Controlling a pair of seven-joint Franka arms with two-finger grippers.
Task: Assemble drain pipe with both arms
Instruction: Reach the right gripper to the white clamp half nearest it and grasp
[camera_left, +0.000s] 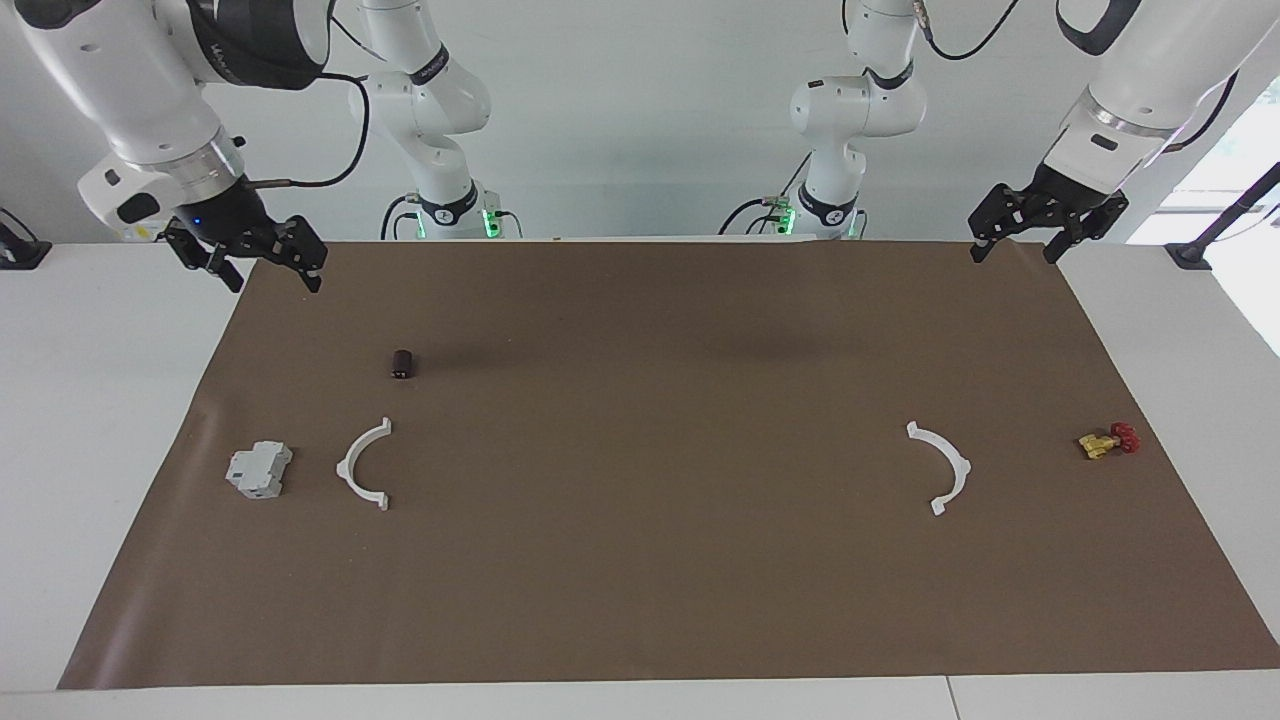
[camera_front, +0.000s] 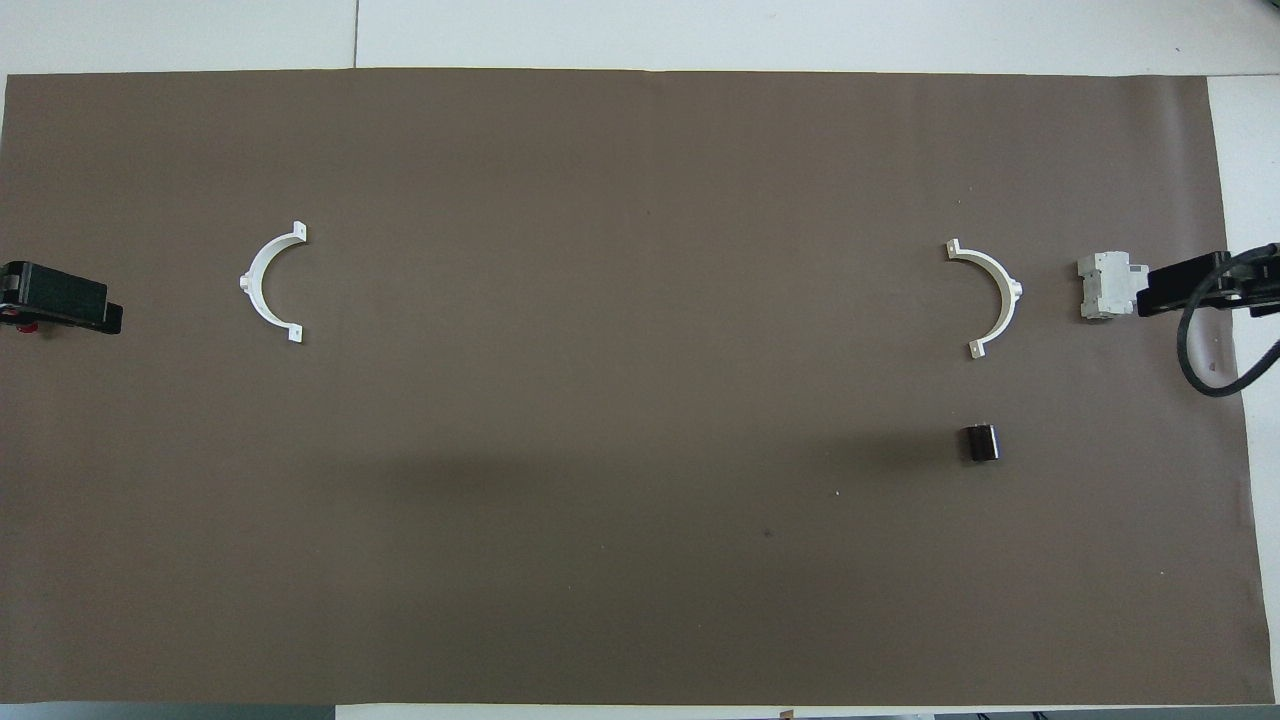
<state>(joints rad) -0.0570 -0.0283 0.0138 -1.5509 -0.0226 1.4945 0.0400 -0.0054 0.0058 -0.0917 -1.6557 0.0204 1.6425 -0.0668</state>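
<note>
Starting out, you are holding the left gripper (camera_left: 1012, 238) and right gripper (camera_left: 263, 262) wide open and empty; next each is needing its own half-ring (camera_left: 364, 465) (camera_left: 942, 467).

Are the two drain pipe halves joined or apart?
Apart: one half-ring lies beside the grey block, the other half-ring toward the left arm's end.

Facing camera: set high at the table end away from the robots, looking back at them; arm bases at 12 o'clock, whole brown mat (camera_left: 640, 560) in frame, from some way off. Overhead camera: high above the robots' end, aimed steeply down and forward; mat (camera_front: 640, 600) fills the frame, closer. Shared: the mat surface, turned half round — the grey block (camera_left: 259, 470) at 9 o'clock facing, (camera_front: 1105, 287) 3 o'clock overhead.
</note>
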